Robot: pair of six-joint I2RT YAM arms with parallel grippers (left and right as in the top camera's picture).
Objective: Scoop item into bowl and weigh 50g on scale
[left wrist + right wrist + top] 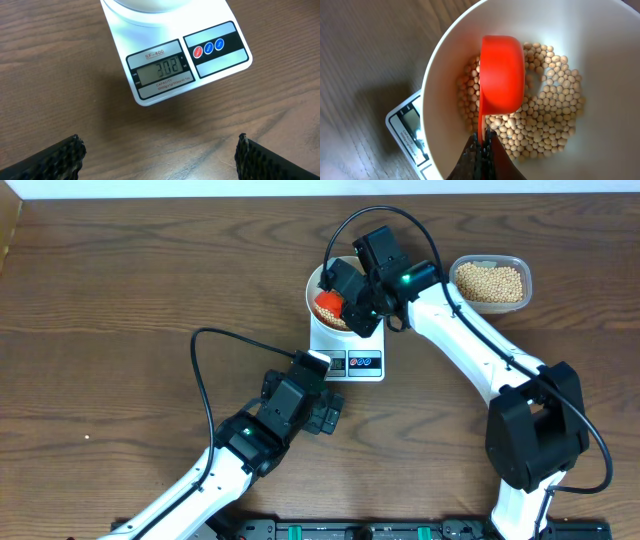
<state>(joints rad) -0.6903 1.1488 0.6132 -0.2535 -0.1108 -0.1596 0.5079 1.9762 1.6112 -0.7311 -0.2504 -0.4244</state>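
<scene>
Tub (490, 282) of beans (489, 281) beside scale (350, 355).

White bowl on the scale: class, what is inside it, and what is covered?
Inside the white bowl lie tan beans, with an overturned red scoop above them. The scoop hides any beans beneath it, and the bowl covers the scale platform.

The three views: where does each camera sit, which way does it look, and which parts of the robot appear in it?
Overhead: fixed above the table, looking straight down; both arms show, with scale, bowl and tub of beans.
Left wrist: low over the table, looking down at the scale's display; the left gripper, jaws wide apart, shows at the bottom.
Right wrist: above the bowl, looking into it; the right gripper, jaws shut on the orange scoop.
Shared: all three show the scale.
</scene>
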